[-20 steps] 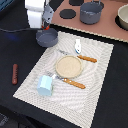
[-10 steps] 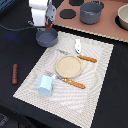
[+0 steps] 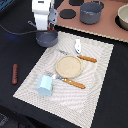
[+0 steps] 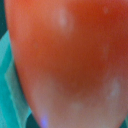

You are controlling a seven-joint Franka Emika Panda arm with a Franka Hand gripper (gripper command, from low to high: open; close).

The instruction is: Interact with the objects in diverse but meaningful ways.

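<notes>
**Arm over the saucepan at the placemat's far corner**

A dark table (image 3: pixel 112 107) carries a pale woven placemat (image 3: pixel 95 67). The white gripper (image 3: pixel 44 31) hangs over the small grey long-handled saucepan (image 3: pixel 47 39); its jaws are part open. The wrist view is filled by a blurred red tomato (image 4: pixel 70 55). A light-blue cup (image 3: pixel 45 85) sits on the mat, a brown sausage (image 3: pixel 14 74) off it, and a grey pot (image 3: pixel 91 12) beyond.

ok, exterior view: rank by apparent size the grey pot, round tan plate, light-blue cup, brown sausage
1. Grey pot and tan plate: similar in apparent size, and the pot sits farther back, so I won't rank them.
2. Light-blue cup.
3. Brown sausage: long but thin, smallest in area.
</notes>
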